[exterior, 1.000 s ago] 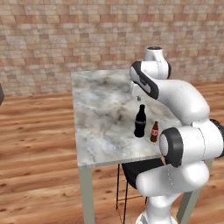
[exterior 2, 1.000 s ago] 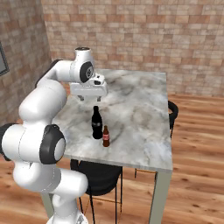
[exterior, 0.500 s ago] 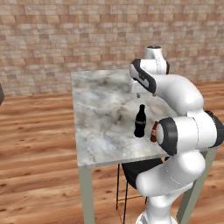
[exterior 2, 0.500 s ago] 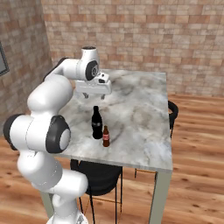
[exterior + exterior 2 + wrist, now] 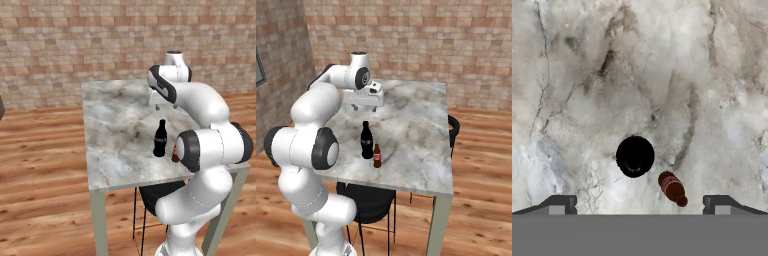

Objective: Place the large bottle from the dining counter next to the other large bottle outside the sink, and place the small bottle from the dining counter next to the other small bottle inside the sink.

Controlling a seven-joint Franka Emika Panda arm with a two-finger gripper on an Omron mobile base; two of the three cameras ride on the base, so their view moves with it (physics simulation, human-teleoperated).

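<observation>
Above the dining counter (image 5: 421, 125), the gripper (image 5: 362, 107) hangs with its jaws spread wide and empty, pointed straight down at the marbled top. It stands clear of both bottles, well above and somewhat behind them.

The large bottle (image 5: 366, 140) stands upright near the counter's near edge. The small bottle (image 5: 376, 156) stands upright just beside it, apart from it by a narrow gap. In the hand view the large bottle (image 5: 635, 156) appears cap-on from overhead, between the two fingertips (image 5: 561, 203) but above them in the picture — the hand is thus not yet centred over it. The small bottle (image 5: 673, 188) sits off to one side, nearer one fingertip.

Judgement: the wide jaw setting suits an approach, and the overhead pose suggests alignment before descent. Neither bottle has been lifted — the task is at its start. The close spacing of the bottles poses a risk: a finger could knock the small one on the way down.
</observation>
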